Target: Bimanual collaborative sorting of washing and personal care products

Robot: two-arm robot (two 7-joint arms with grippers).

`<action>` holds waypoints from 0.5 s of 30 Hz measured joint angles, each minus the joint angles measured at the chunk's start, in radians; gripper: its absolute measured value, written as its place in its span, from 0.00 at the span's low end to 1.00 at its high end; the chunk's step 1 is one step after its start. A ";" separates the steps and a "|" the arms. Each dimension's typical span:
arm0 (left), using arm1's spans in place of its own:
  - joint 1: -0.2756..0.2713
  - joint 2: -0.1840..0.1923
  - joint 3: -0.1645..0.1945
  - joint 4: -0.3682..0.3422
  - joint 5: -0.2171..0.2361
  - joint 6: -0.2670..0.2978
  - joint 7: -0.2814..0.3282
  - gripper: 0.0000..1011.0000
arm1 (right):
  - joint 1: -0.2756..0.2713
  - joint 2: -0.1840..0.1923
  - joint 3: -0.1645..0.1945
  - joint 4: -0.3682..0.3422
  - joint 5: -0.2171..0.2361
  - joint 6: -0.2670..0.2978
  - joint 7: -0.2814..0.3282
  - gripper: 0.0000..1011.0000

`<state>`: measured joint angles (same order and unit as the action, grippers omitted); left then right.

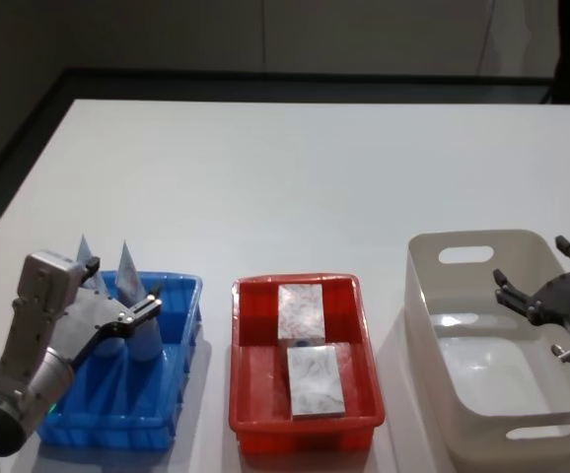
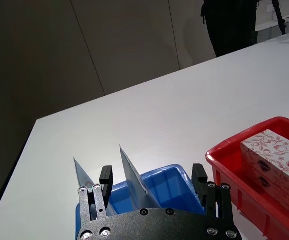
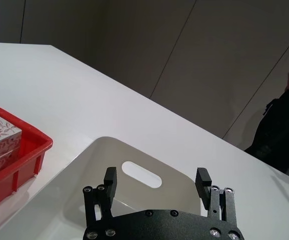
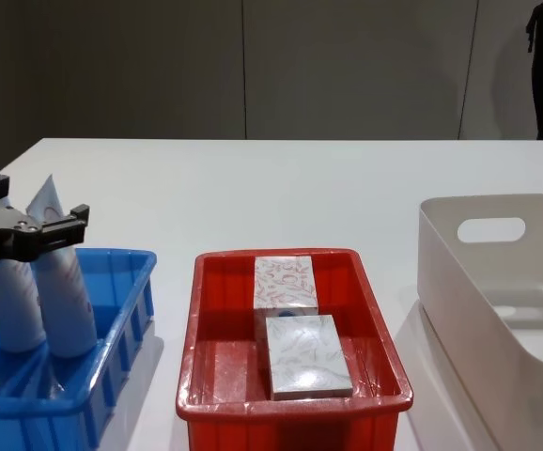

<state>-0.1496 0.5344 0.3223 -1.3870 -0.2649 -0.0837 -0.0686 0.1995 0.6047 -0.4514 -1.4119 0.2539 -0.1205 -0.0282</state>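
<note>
Two tall pale-blue plastic squeeze tubes (image 4: 65,296) stand upright, side by side, in the blue plastic bin (image 1: 194,315) at the left of the white counter (image 1: 285,177). Two small flat white boxes with a pink-red leaf pattern (image 1: 315,379) lie in the red plastic bin (image 1: 238,374). The left end effector (image 2: 152,172) hangs at the tube tops, spread wide and holding nothing. The right end effector (image 3: 156,176) is over the white plastic bin (image 1: 522,236), also wide and empty. The tubes are probably light, soft and smooth, so I would hold one gently at the body, under the crimped end. The boxes look stiff and light, so their long sides suit a hold.
</note>
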 joint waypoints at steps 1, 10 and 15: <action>-0.001 -0.003 -0.001 0.002 0.000 0.001 -0.002 0.99 | 0.000 0.000 0.000 0.000 0.000 0.000 0.000 0.99; -0.017 -0.032 -0.014 0.034 0.010 0.009 -0.018 0.99 | 0.000 0.000 0.000 0.000 0.000 0.000 0.000 0.99; -0.024 -0.047 -0.019 0.051 0.014 0.015 -0.024 0.99 | 0.000 0.000 0.000 0.000 0.000 0.000 0.000 0.99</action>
<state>-0.1738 0.4872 0.3031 -1.3361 -0.2506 -0.0689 -0.0925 0.1995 0.6047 -0.4514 -1.4120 0.2539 -0.1205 -0.0283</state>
